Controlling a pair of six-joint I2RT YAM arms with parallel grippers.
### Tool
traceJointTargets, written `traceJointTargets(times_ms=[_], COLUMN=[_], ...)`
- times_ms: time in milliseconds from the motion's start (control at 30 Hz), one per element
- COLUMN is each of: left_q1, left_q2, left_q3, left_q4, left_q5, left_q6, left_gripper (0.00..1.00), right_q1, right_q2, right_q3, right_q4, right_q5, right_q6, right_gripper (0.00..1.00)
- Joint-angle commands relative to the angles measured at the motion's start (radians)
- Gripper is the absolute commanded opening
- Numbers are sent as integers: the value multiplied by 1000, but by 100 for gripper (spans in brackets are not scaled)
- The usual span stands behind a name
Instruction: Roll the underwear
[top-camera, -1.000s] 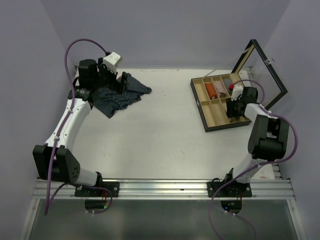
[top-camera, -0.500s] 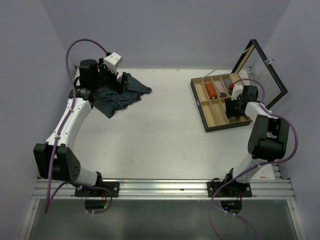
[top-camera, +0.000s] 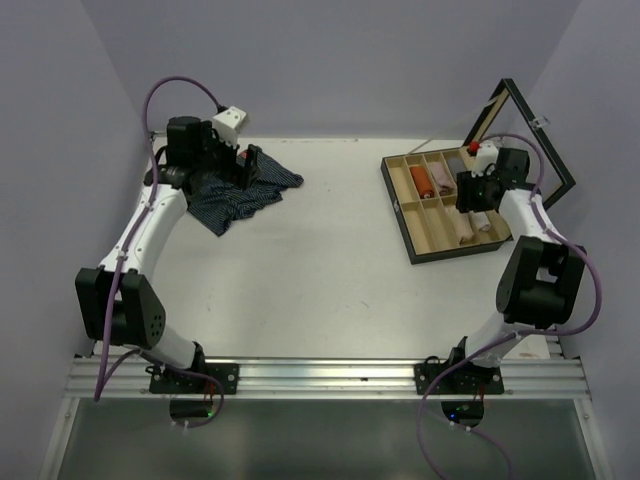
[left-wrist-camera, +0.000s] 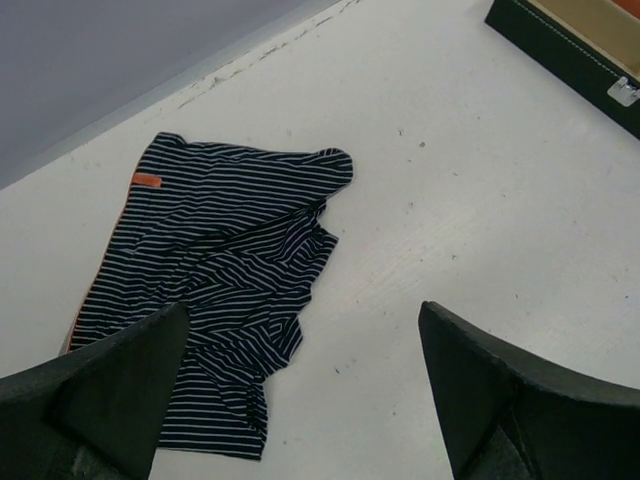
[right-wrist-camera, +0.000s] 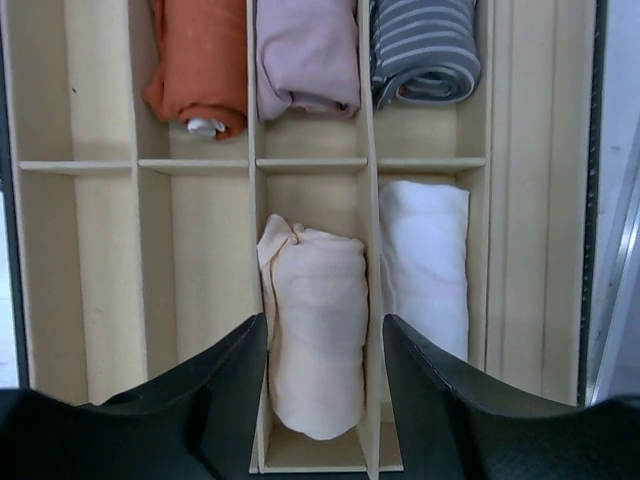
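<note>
Navy striped underwear (left-wrist-camera: 220, 260) lies crumpled and flat on the table at the far left (top-camera: 240, 190). My left gripper (left-wrist-camera: 300, 335) hovers over its right edge, open wide and empty (top-camera: 250, 165). A beige underwear roll (right-wrist-camera: 315, 300) lies in a near compartment of the wooden box (top-camera: 420, 240). My right gripper (right-wrist-camera: 325, 345) hangs above that roll, open, with a finger on each side and nothing held (top-camera: 468, 192). I see no pink-and-white underwear that I can name for sure.
Other rolls fill the box: orange (right-wrist-camera: 195, 60), mauve (right-wrist-camera: 305, 55), grey striped (right-wrist-camera: 425, 50) and white (right-wrist-camera: 425, 265). Its glass lid (top-camera: 525, 130) stands open behind the right arm. Thin wooden dividers (right-wrist-camera: 365, 300) separate the compartments.
The right gripper has widened and drawn back and up from the beige roll, which stays in its compartment. The left arm has shifted slightly over the navy underwear.
</note>
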Motion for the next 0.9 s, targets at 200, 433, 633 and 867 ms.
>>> traceJointTargets(times_ms=[200,433,633,867], left_q1=[62,74,74,51], left_q2=[288,458,512,431], left_q3=[155,146,52,-169], left_q4=[-226,-238,-348,-502], left_q5=[-152,-186,-133,-12], left_q6=[142,316,481,696], left_gripper=[79,59,50,28], right_q1=[118,286,330,350], right_q2=[-97,-82,-44,5], right_q3=[135,152,196,264], right_q4=[-132,-204,-236,-256], right_q5=[-137,-232,-301,-354], right_q6=[-45,-34,-2,23], right_gripper=[53,50,47,42])
